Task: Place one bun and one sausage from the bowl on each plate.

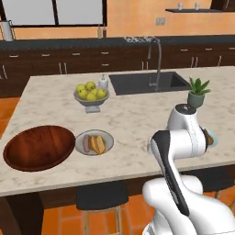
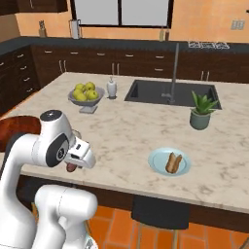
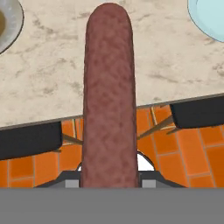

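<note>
My gripper [image 3: 109, 178] is shut on a pinkish-brown sausage [image 3: 108, 100], which sticks out along the hand over the counter's front edge. In the right base view the gripper [image 2: 78, 158] hangs at the counter's near edge, and the sausage's tip [image 2: 71, 168] pokes out below it. The grey plate [image 1: 95, 142] holds a sausage and an orange bun [image 1: 97, 144]. A tan bun [image 2: 172, 163] lies on the pale blue plate [image 2: 158, 165]. The wooden bowl [image 1: 39, 147] at the left holds nothing. In the hand view the grey plate [image 3: 8, 22] is upper left and the blue plate [image 3: 210, 17] upper right.
A grey footed bowl of apples [image 1: 92, 94] and a white bottle [image 1: 103, 82] stand mid-counter. To the right of them are the sink [image 1: 147, 82] and faucet. A potted plant [image 2: 202, 112] stands by the sink. Dark stools [image 2: 160, 211] stand below the counter's front edge.
</note>
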